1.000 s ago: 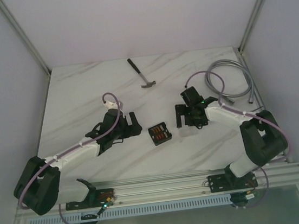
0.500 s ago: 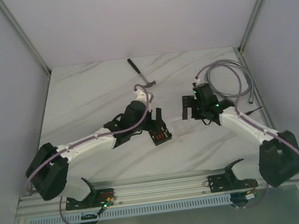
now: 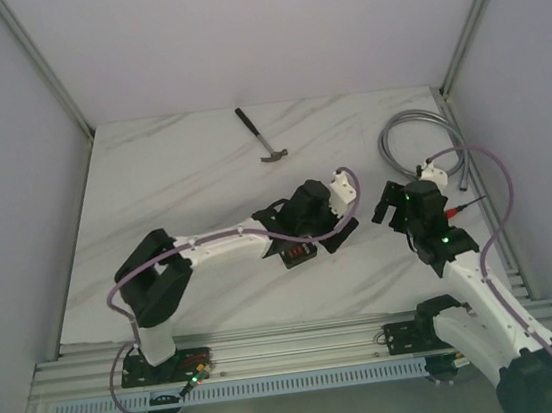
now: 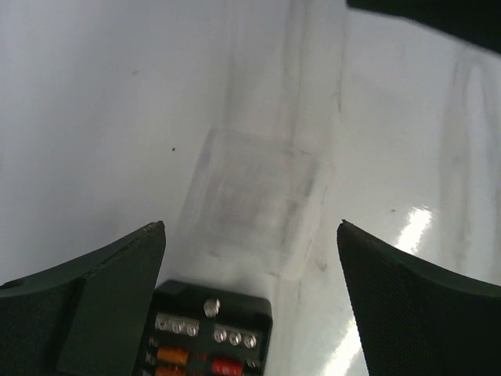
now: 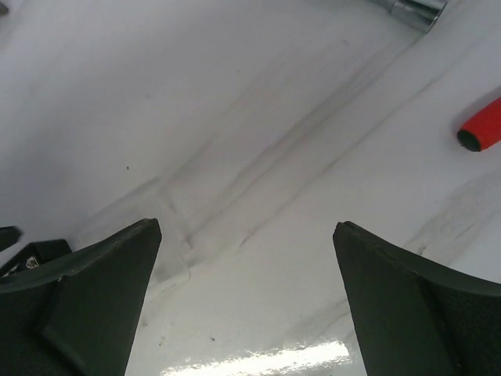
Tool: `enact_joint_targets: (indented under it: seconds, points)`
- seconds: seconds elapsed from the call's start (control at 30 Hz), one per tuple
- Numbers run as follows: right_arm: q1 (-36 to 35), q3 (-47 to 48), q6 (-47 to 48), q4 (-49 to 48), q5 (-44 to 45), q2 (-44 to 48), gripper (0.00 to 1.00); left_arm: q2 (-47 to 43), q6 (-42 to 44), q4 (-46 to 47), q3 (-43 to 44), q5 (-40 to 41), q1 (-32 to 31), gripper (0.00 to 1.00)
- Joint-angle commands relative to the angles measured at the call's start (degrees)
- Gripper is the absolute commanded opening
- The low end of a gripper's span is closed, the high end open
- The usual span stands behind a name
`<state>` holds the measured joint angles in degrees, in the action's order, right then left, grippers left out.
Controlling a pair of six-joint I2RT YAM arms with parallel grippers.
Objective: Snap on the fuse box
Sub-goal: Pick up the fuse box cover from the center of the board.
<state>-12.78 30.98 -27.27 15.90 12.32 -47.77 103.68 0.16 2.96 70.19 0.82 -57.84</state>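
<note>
both tools stand apart, empty; our left tool [image 4: 250,235] hovers over the fuse box [image 4: 210,333] on the surface [image 4: 94,117], the clear cover [image 4: 258,200] just beyond it; our right tool [image 5: 246,231] hangs off to the side; we judge a careless close could skid the cover or seat it crooked.

The fuse box [image 3: 298,254] lies at the middle of the table [image 3: 172,179], with a cover [image 4: 258,200] just beside it. A hammer [image 3: 261,135] lies behind them near the far edge. A coiled hose [image 3: 386,141] sits at the far right.

We see a glossy, marble-veined surface [image 4: 94,117]. The fuse box [image 4: 211,333] looks matt black plastic; the cover [image 4: 258,200] is clear, smooth plastic.
</note>
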Motion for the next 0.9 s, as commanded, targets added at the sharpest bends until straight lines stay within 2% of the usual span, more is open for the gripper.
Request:
enact_joint_targets:
  seconds: [0.0, 0.2, 0.53, 0.87]
  points:
    - [0.3, -1.8, -2.2, -1.7, 4.7, 4.1, 1.00, 6.7, 7.6, -3.4, 5.8, -2.0, -0.2, 1.00]
    - [0.4, -2.3, -1.6, -1.6, 5.8, 6.0, 1.00, 12.7, 9.9, -5.8, 10.8, -4.7, -0.2, 1.00]
    - [0.4, -2.4, -0.5, -1.7, 5.2, 5.6, 1.00, 17.6, 10.0, -7.8, 13.6, -5.5, -0.2, 1.00]
    - [0.4, -2.9, 0.4, -1.7, 4.2, 7.0, 1.00, 16.0, 9.4, -8.3, 13.4, -5.5, -0.3, 1.00]
